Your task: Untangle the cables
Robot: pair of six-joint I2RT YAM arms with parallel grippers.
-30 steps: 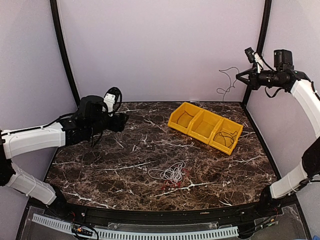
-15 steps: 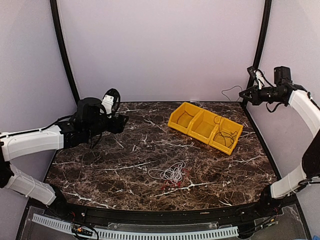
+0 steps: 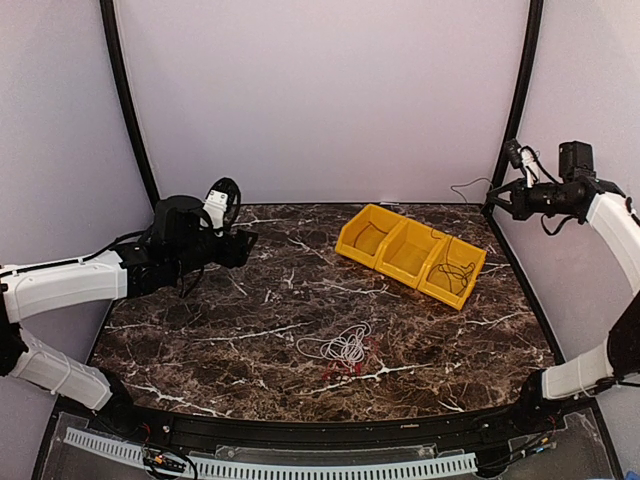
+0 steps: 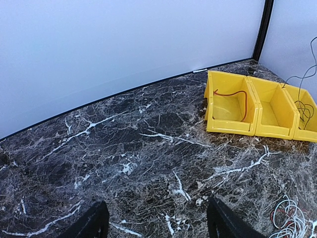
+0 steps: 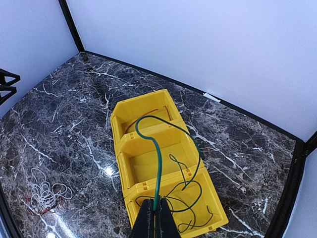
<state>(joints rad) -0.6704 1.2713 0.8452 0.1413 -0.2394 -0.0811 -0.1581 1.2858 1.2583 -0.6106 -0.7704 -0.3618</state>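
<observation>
Table: dark marble table (image 3: 180, 330), walled on the left, back and right. A wide stretch of marble lies between the arms.
White cable: the white cable (image 3: 345, 346) lies in a loose coil at lower centre of the top view. A red strand (image 3: 343, 370) is tangled at its near edge. Both are well apart from either claw.
Left gripper: the left gripper (image 3: 241, 243) sits at left centre near the wall, fingers (image 4: 93, 224) spread apart and holding nothing.
Yellow bins: three joined yellow bins (image 3: 409, 255) stand right of centre near the back edge. A red wire (image 4: 233, 94) lies in the left compartment.
Right gripper: the right gripper (image 5: 155, 212) is at the upper right beside the corner post (image 3: 518, 95), raised, fingers pinched together on the dark cable (image 5: 157, 163). That cable drops into the right compartment.
</observation>
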